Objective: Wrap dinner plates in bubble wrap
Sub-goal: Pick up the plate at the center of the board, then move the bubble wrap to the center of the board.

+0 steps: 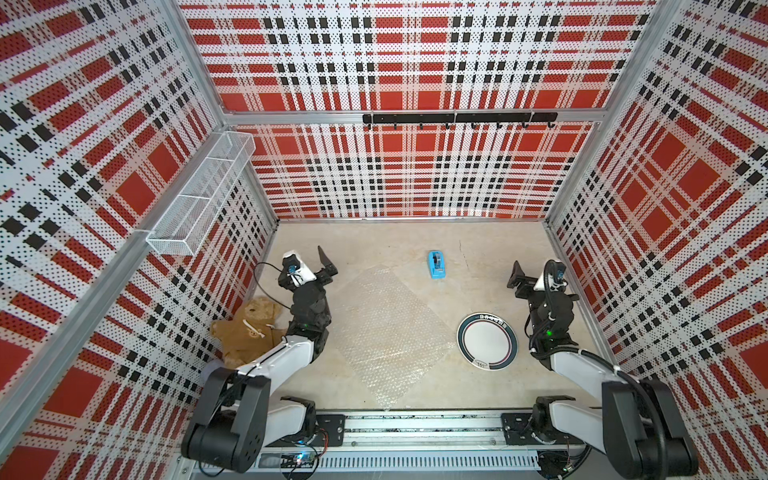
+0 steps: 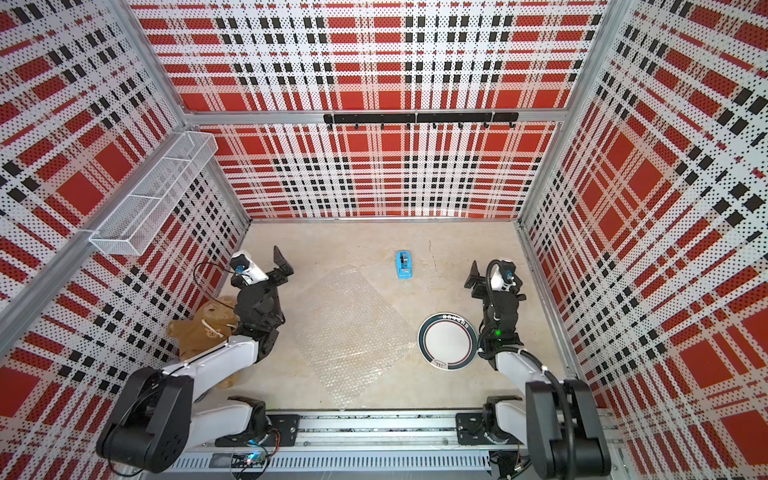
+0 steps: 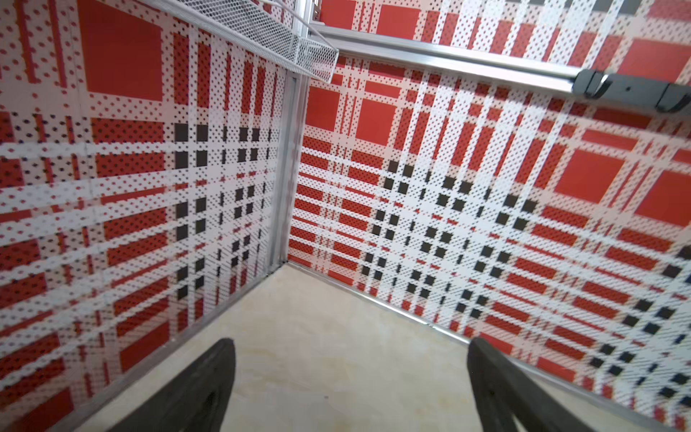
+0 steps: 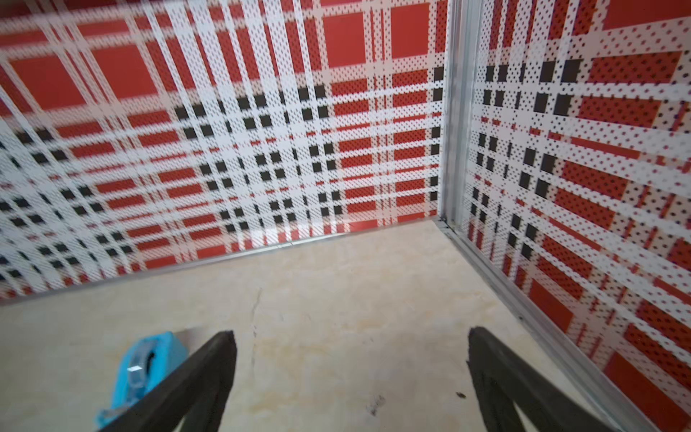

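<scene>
A small room with red, white and black checked walls
Tiny holes cover the walls, which stand on three sides of a pale sandy floor. Silver bars run along the walls and corners. A white wire basket hangs on the left wall and a black rail with hooks sits on the back wall. The light is bright and even

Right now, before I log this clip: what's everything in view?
bubble wrap: one, clear, flat on mid-table.
dinner plate: one, white with dark rim, just right of the bubble wrap.
tape dispenser: one, blue, beyond the bubble wrap.
teddy bear: one, brown, table's left edge.
wire basket: one, white, on left wall.
hook rail: one, black, on back wall.
left claw: one, black, open, empty.
right claw: one, black, open, empty.
</scene>
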You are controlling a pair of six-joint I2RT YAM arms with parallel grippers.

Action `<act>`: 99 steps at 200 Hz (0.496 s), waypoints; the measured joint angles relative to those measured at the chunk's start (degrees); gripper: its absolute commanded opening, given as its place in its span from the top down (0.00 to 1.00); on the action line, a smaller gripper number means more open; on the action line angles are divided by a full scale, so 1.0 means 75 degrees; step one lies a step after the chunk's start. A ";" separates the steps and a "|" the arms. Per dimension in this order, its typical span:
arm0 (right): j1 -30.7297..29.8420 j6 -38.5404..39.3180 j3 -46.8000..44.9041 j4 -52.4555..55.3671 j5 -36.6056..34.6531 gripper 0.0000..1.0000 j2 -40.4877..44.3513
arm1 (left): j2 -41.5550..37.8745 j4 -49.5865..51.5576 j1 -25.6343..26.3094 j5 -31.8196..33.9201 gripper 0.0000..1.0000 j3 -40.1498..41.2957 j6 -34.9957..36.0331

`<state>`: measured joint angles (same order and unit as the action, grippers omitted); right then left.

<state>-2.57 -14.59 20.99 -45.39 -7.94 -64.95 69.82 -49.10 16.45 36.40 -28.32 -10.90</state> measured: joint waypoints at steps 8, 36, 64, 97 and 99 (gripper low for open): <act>-0.0009 -0.0388 0.0280 0.0373 0.0280 0.00 0.0064 | -0.0026 0.0699 0.0358 0.0198 0.02 -0.0420 -0.0562; -0.0050 -0.1833 0.0982 0.2095 0.1326 0.00 -0.0131 | 0.0370 0.3439 0.0991 0.0026 0.02 -0.1818 -0.2815; -0.0050 -0.2390 0.1483 0.4768 0.1891 0.00 -0.0586 | 0.1145 0.5155 0.1070 -0.0973 0.02 -0.2253 -0.4275; 0.0236 -0.2468 0.1533 0.7737 0.1711 0.00 -0.0329 | 0.2052 0.6213 0.1256 -0.1734 0.02 -0.2285 -0.4806; 0.0277 -0.2474 0.1521 0.7877 0.1708 0.01 -0.0286 | 0.2107 0.6248 0.1259 -0.1772 0.02 -0.2296 -0.4811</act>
<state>-0.49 -33.15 32.40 13.69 4.86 -67.09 85.62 -2.24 25.89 23.11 -45.54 -46.98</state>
